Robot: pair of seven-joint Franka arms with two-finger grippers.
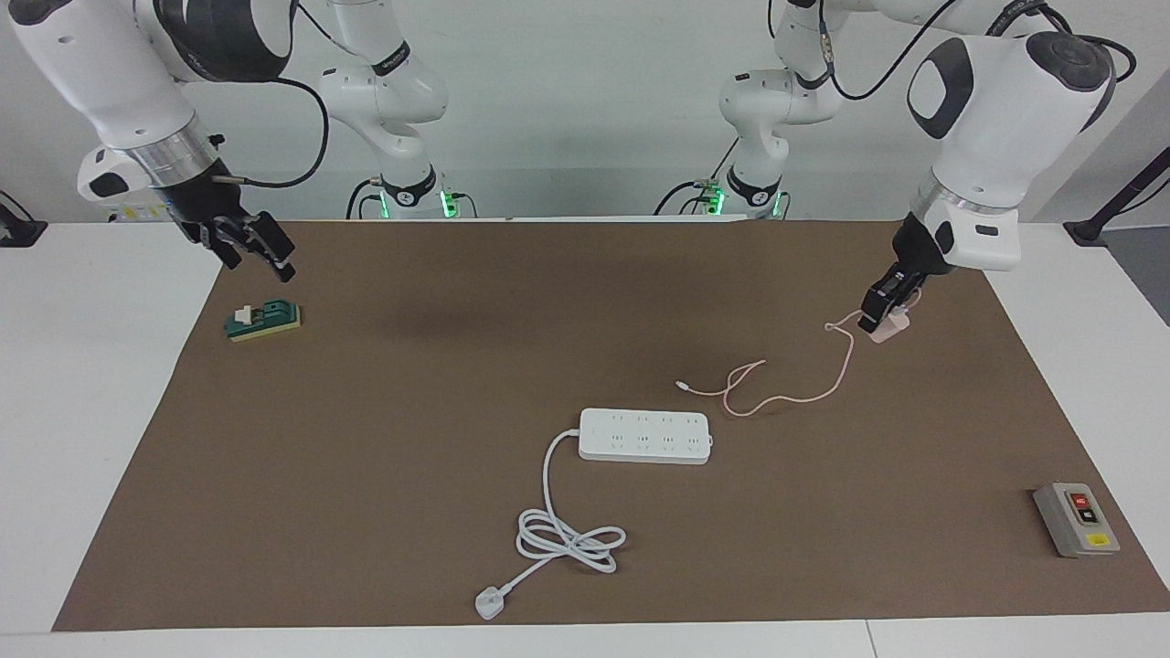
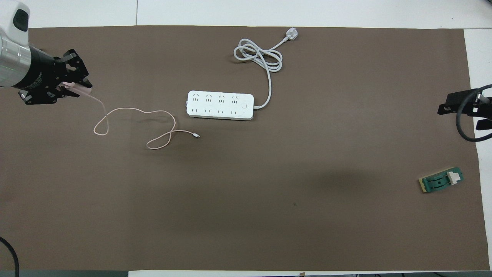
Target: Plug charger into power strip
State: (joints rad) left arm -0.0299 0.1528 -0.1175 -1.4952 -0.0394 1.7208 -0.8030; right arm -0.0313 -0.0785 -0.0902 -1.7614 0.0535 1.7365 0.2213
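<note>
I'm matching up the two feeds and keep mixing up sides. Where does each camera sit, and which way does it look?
Facing view: high across the table, looking at the robots; both arms show from their bases down, left end effector shut on the charger, right end effector open in the air.
Overhead view: above the robots' end, looking steeply down; only the wrists and end effectors show at the edges.
Shared: the power strip, charger cable and green block, turned half a turn.
</note>
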